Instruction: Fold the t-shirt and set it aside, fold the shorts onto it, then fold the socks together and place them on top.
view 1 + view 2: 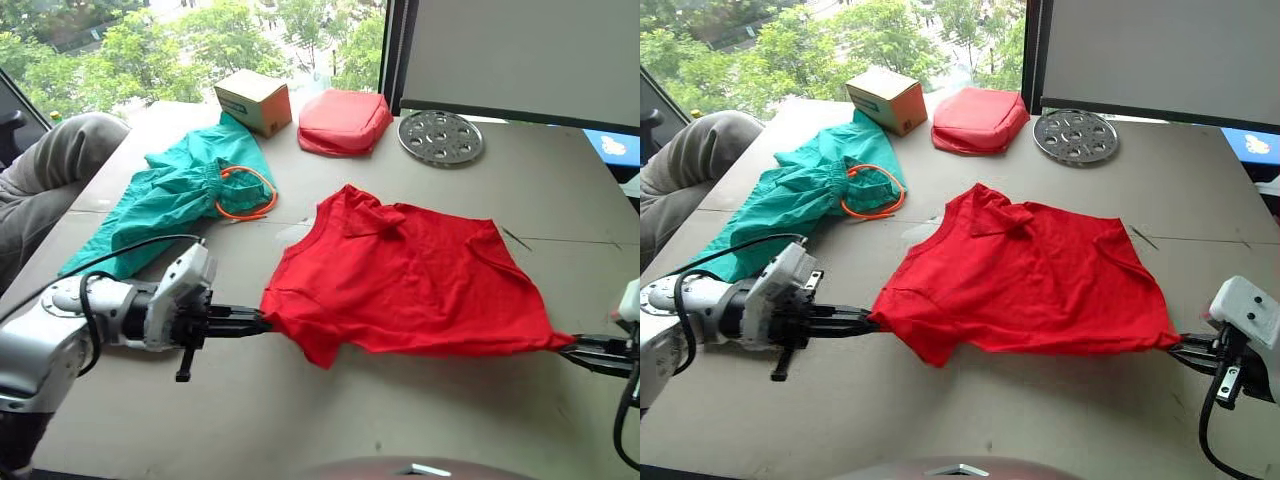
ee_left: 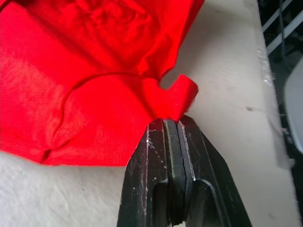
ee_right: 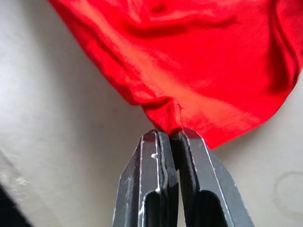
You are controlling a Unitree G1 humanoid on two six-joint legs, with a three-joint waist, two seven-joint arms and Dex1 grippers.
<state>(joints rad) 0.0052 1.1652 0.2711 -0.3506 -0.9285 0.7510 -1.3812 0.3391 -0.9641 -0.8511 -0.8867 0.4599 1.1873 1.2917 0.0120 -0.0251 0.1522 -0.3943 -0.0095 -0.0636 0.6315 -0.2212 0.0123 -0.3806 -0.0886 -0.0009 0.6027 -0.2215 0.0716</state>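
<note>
On the grey table point(image 1: 560, 200) by a leafy window, the t-shirt point(image 1: 410, 280) is pinched tight by the left gripper point(image 1: 262, 322) and right gripper point(image 1: 1175, 347), the shorts point(image 1: 180, 195) at 10 o'clock.

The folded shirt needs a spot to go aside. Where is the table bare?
Bare table lies right of the t-shirt, below the perforated metal disc, and along the near edge between both grippers. The far left is crowded: shorts, cardboard box, red pouch.

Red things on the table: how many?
2. The t-shirt lies spread in the middle, pinched at each side by a claw; a red pouch sits at the far edge beside a cardboard box.
</note>
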